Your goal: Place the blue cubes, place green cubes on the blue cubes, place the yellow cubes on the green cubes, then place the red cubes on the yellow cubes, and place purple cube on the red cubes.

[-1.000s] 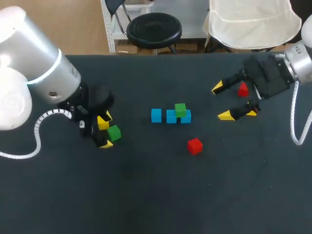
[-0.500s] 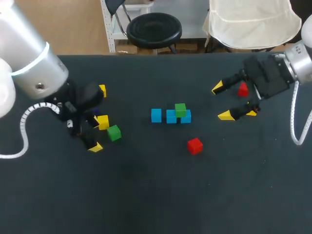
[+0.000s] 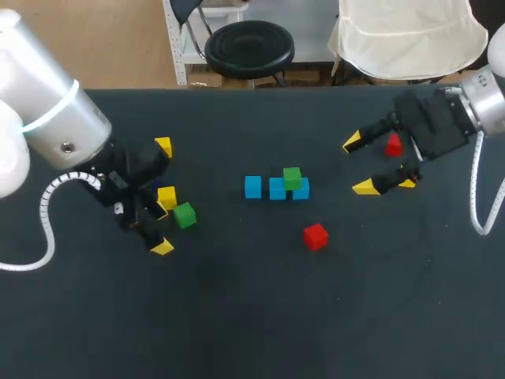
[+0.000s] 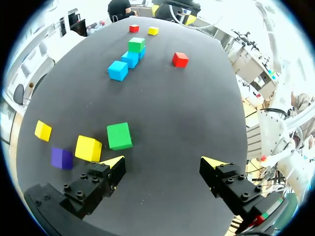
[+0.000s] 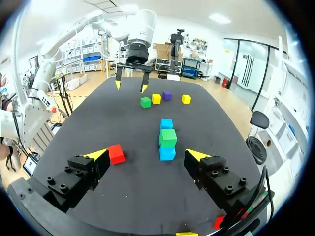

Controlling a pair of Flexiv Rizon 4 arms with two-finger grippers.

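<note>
1. Left end effector (image 4: 163,163): fingers spread wide, holding nothing, low over the desk (image 3: 237,316).
2. Loose green cube (image 4: 119,136) lies just ahead of one fingertip, not gripped. A yellow cube (image 4: 88,148) sits just beside it, and a purple cube (image 4: 61,158) and a second yellow cube (image 4: 43,131) lie further out on that side.
3. Mid-desk: three blue cubes (image 3: 277,189) in a row, with one green cube (image 3: 292,178) on top of them, well apart from both end effectors.
4. Right end effector (image 3: 358,164): wide, holding nothing.
5. One red cube (image 3: 315,236) lies out ahead of the right end effector. Another red cube (image 3: 392,145) lies under its body, behind the fingertips.
</note>
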